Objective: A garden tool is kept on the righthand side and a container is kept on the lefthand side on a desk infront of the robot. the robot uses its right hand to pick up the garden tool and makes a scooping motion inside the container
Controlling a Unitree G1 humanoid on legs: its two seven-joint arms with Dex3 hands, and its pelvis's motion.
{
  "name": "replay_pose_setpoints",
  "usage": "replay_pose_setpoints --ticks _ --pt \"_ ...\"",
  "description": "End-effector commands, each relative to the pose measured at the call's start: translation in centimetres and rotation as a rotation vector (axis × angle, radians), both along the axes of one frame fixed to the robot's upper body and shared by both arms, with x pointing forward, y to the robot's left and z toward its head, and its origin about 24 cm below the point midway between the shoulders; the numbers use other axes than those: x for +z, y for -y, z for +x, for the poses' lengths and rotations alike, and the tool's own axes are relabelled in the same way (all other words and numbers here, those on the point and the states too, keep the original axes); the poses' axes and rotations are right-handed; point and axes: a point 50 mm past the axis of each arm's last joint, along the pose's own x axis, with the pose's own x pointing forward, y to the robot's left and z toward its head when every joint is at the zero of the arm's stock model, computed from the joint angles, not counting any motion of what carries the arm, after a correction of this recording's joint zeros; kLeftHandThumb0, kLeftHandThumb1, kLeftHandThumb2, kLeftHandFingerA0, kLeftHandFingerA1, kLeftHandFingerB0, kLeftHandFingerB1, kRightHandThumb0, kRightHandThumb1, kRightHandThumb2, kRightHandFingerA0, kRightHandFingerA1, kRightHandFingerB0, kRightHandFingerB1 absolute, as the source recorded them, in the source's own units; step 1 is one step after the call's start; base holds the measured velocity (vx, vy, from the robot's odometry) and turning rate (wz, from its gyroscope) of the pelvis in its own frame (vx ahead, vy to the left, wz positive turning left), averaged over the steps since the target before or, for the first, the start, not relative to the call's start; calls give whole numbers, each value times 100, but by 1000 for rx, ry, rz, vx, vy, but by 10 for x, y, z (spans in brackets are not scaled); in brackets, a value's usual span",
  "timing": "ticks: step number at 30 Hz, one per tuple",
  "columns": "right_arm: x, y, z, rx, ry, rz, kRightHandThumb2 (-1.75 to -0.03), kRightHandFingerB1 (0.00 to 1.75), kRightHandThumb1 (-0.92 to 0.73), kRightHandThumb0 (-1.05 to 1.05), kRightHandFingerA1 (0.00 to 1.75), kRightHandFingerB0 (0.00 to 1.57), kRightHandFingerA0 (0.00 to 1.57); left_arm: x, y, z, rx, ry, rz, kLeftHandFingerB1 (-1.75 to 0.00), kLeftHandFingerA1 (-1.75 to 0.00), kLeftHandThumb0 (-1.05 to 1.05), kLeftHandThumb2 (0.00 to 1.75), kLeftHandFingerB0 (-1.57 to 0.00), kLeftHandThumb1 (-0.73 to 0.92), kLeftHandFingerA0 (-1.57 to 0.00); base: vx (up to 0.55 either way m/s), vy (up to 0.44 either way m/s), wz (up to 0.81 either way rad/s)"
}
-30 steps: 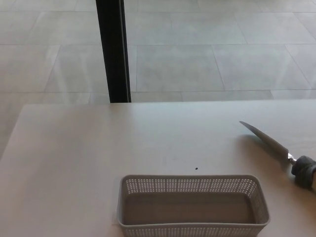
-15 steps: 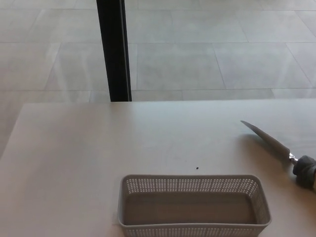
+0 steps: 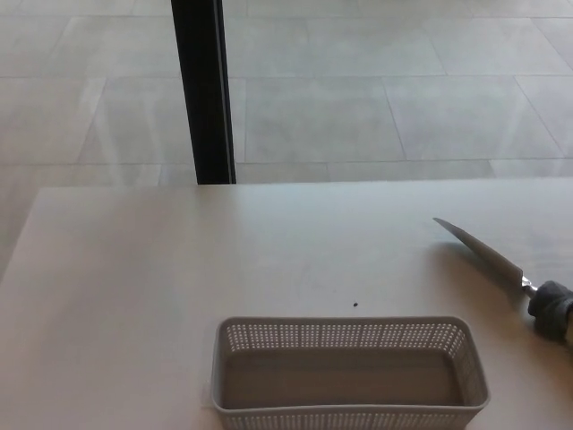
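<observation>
A garden trowel [image 3: 491, 257] lies flat on the white desk [image 3: 179, 269] at the right, its narrow metal blade pointing up and left. Its dark grey handle [image 3: 551, 309] runs off the right edge of the head view. A grey perforated plastic container [image 3: 349, 371], rectangular with nothing inside, stands at the desk's near edge, slightly right of centre and left of the trowel. Neither of my hands shows in the view.
A black vertical post [image 3: 204, 90] rises behind the desk's far edge at the left. Grey tiled floor [image 3: 385, 98] lies beyond the desk. A tiny dark speck [image 3: 355, 304] marks the desk just behind the container.
Only the whole picture has shifted by a few pixels, so the camera moved slightly. The trowel and the container stay where they were.
</observation>
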Motion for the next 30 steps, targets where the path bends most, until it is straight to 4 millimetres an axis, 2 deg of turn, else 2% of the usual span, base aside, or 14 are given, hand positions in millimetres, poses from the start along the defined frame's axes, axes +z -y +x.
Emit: replay_pose_setpoints --ticks 1,5,6,16,17,18,19,20,21,22,24,27,29,30 --pt "-11 1 2 21 -105 -260 -105 31 -65 -91 18 11 4 5 -8 -4 42 5 12 -48 -61 -48 61 -55 68 -61 0 0 0" --pt "-20 -4 2 58 -151 -258 -104 32 -65 -91 17 11 4 6 -9 -4 35 5 16 -50 -65 -47 61 -54 69 -63 0 0 0" --pt "-24 -5 1 63 -166 -273 -65 26 -81 -89 32 17 0 5 -8 -4 29 2 13 -51 -67 -48 61 -53 70 -60 0 0 0" --pt "-32 -6 15 41 -216 -355 -65 26 -82 -84 31 19 4 2 -5 -6 26 -13 12 -50 -60 -47 61 -54 70 -61 0 0 0" --pt "-32 -7 17 37 -218 -350 -103 38 -63 -84 29 16 3 3 -5 -5 26 -9 12 -50 -61 -47 61 -53 71 -60 0 0 0" --pt "-31 -7 18 36 -217 -349 -103 38 -63 -84 29 16 3 3 -6 -4 25 -7 12 -50 -61 -47 61 -53 71 -60 0 0 0" --pt "-32 -8 19 38 -221 -351 -65 26 -81 -83 32 19 4 3 -6 -4 13 -8 16 -50 -63 -47 61 -53 71 -59 0 0 0" --pt "-33 -8 20 36 -221 -351 -102 40 -63 -84 32 16 3 3 -6 -4 16 -4 11 -50 -63 -47 61 -53 71 -59 0 0 0" --pt "-34 -9 20 32 -226 -346 -65 27 -80 -83 33 21 6 3 -6 -3 33 1 -2 -50 -63 -48 61 -52 70 -58 0 0 0" --pt "-36 -9 20 29 -231 -347 -101 41 -63 -83 36 11 2 3 -6 -4 42 8 7 -50 -63 -47 60 -56 68 -64 0 0 0" --pt "-48 -9 17 24 -273 -368 -65 28 -79 -82 37 23 9 3 -5 -4 0 -14 23 -49 -66 -49 61 -55 71 -65 0 0 0" --pt "-55 -11 16 31 -310 -410 -65 28 -79 -82 44 21 23 3 -5 -4 32 5 -10 -51 -66 -46 61 -53 71 -61 0 0 0" --pt "-65 -18 15 54 -320 -403 -62 27 -72 -67 51 17 70 2 -5 -5 14 -13 10 -49 -60 -47 61 -52 72 -63 0 0 0" --pt "-65 -18 15 54 -319 -404 -62 27 -72 -67 51 17 70 2 -5 -5 14 -12 9 -49 -60 -47 61 -52 72 -63 0 0 0"
